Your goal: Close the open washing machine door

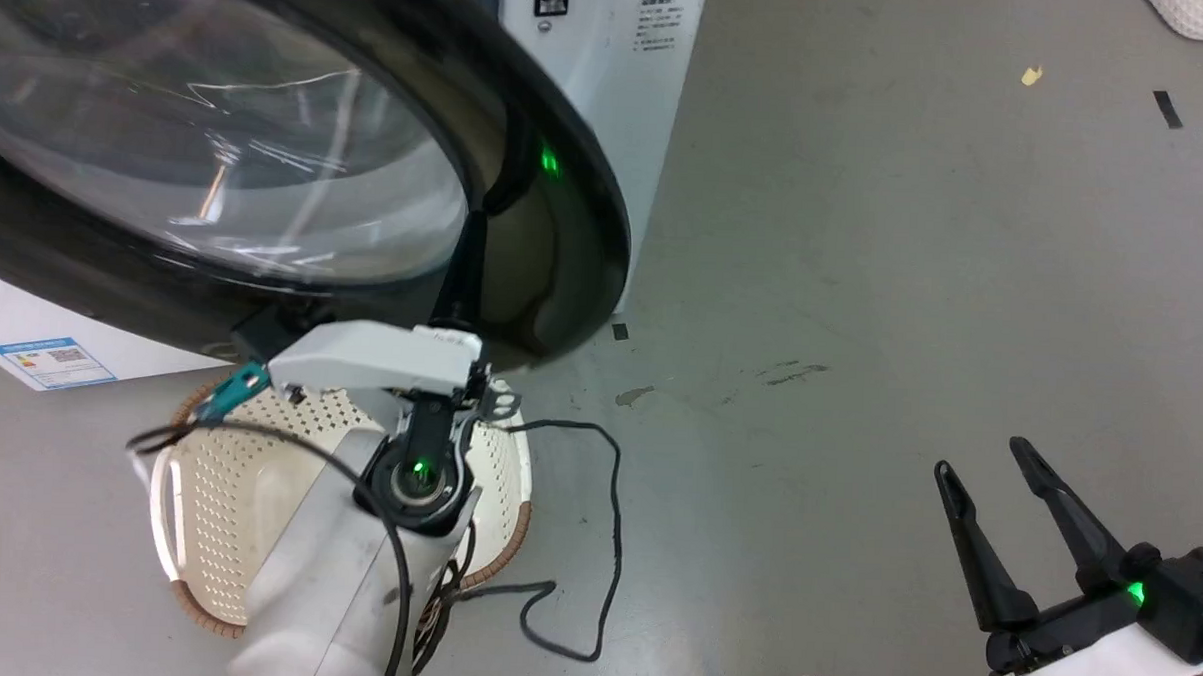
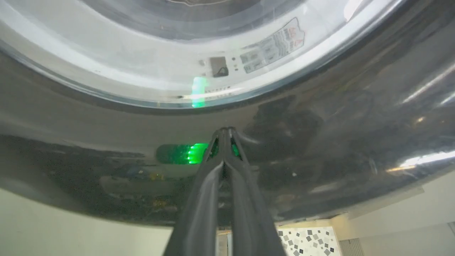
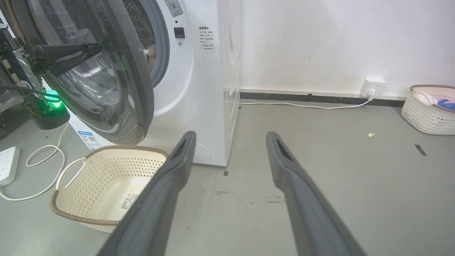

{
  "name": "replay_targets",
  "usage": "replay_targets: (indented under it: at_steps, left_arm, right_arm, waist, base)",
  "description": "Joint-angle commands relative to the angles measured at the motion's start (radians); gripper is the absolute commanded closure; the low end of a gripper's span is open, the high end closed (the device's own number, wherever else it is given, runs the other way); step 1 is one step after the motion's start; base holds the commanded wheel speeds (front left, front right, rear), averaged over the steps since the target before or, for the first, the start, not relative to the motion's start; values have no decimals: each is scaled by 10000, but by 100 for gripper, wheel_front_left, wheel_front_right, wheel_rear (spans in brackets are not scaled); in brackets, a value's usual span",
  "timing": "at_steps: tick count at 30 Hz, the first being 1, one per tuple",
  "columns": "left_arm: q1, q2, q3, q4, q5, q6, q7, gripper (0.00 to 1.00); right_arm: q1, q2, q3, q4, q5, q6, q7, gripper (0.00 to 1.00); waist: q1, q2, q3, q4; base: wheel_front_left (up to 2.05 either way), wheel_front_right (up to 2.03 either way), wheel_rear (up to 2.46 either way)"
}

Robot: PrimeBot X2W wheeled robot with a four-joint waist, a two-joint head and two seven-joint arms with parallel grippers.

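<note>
Hanging open: the washing machine door (image 1: 567, 177) is standing swung well out from the front, its glass bowl bulging toward the drum side.
Basket: a cream basket (image 1: 207, 464) is sitting on the floor (image 1: 865, 237) beneath the door's lower rim, and the left forearm is crossing above it.
Left gripper (image 2: 224, 131): its fingers are lying closed against each other, gripping nothing. The tips are pointing at the door's glossy black rim just below the glass, probably touching it, though glare is making contact hard to confirm.
Machine: the washing machine (image 1: 611, 68) is standing behind the door, white front facing out.
Right gripper (image 1: 982, 457): it is hovering well above the floor, fingers spread wide, holding nothing, well apart from the door.
Far right: a second basket (image 3: 426, 113) is sitting by the wall.
</note>
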Motion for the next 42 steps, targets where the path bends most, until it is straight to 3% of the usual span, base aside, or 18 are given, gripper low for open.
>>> replay_targets:
  at_steps: [1,10,11,13,14,18,25,30,37,41,42]
  left_arm:
    - [-277,15,-148,311,-91,-59,-73,100]
    - [534,330,-576,-102,344,-68,-214,98]
    - [825,448,-664,-319,458,-69,-221,77]
    - [1450,752,-821,-789,797,-69,-248,0]
    - [2403,1265,-837,-1432,1614,-69,-298,0]
    - [3635,1524,318,-2309,3651,-70,-312,0]
    - [5421,597,3050,-4037,7724,-70,-315,0]
    - [6148,154,4032,-4965,10217,-67,-316,0]
    - [6630,50,3669,-5334,14104,487,-317,0]
    - [6683,42,3154,-5232,15212,889,-317,0]
    - [6672,40,3063,-5217,15339,984,-317,0]
  right_arm:
    - [-170,63,30,50,61,8,-44,0]
    - [104,77,-137,129,-36,8,-44,0]
    - [177,65,-168,135,-63,8,-44,0]
    - [346,38,-240,134,-127,8,-44,0]
    - [605,1,-285,120,-236,8,-44,0]
    - [903,-24,-336,63,-359,8,-44,0]
    - [1120,-114,-160,-136,-544,8,-44,0]
    - [1023,-251,128,-302,-597,8,-44,0]
    - [522,-573,1042,-372,-630,8,-44,0]
    - [16,-846,1669,-337,-554,8,-44,0]
    - [-136,-914,1825,-300,-474,8,-44,34]
  waist:
    - [-2,-1,4,-24]
    - [-2,-1,-529,558]
    - [-2,-1,-648,674]
    - [-2,-1,-895,940]
    - [-2,-1,-1243,1357]
    - [-2,-1,-1623,1938]
    - [-2,-1,-2020,2896]
    - [-2,-1,-2082,3507]
    - [-2,-1,-1945,4231]
    - [-2,-1,-1696,4621]
    - [-2,-1,-1615,4708]
  base:
    - [0,0,0]
    - [0,0,0]
    - [0,0,0]
    - [0,0,0]
    - [0,0,0]
    - [0,0,0]
    - [0,0,0]
    - [0,0,0]
    - [0,0,0]
    - [0,0,0]
    - [0,0,0]
